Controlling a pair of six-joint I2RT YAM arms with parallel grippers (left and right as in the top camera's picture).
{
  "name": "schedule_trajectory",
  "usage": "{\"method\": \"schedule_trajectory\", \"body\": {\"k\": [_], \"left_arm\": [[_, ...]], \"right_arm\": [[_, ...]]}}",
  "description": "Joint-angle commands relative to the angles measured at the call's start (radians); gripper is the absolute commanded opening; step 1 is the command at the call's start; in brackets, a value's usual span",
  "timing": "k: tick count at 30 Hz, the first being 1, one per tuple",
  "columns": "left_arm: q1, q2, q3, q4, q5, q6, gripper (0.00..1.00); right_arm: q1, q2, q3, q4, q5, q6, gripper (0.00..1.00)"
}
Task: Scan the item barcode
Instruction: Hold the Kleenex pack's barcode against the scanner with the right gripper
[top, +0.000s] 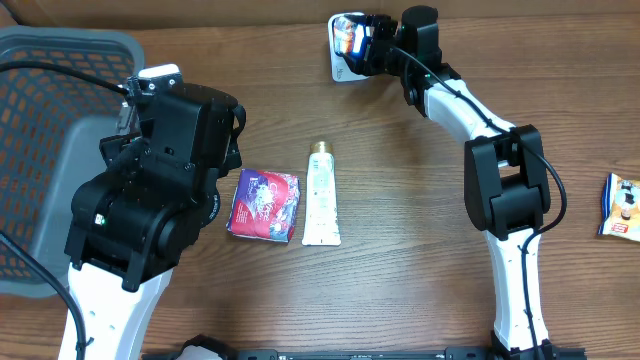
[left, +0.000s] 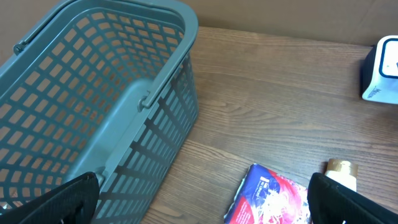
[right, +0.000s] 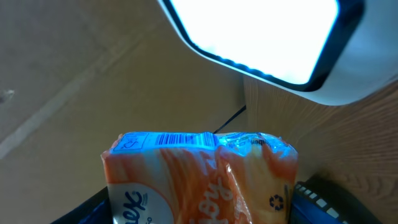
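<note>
Scan under way: the right claw (top: 358, 36) is clamped on the orange packet (right: 199, 180), barcode (right: 180, 139) lit above the scanner (top: 343, 68), upper centre. The left claw (left: 205, 202) stands apart, empty.

The wooden table (top: 400, 180) carries a grey basket (top: 40, 120) along its left edge. Near the middle lie a red-and-purple packet (top: 264, 205) and, just to its right, a white tube (top: 321, 195). A scanner (top: 343, 70) stands by the far edge, and a small pouch (top: 622, 207) lies at the right edge.
</note>
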Motion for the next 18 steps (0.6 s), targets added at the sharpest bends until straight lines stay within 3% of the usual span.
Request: {"method": "schedule_trajectory", "body": {"k": [1,18], "left_arm": [[0.005,0.002,0.015,0.002,-0.013,-0.007,1.00],[0.005,0.002,0.015,0.002,-0.013,-0.007,1.00]], "right_arm": [[0.001,0.011,0.024,-0.003,0.005,0.059,0.65],[0.001,0.011,0.024,-0.017,-0.006,0.143,0.67]]}}
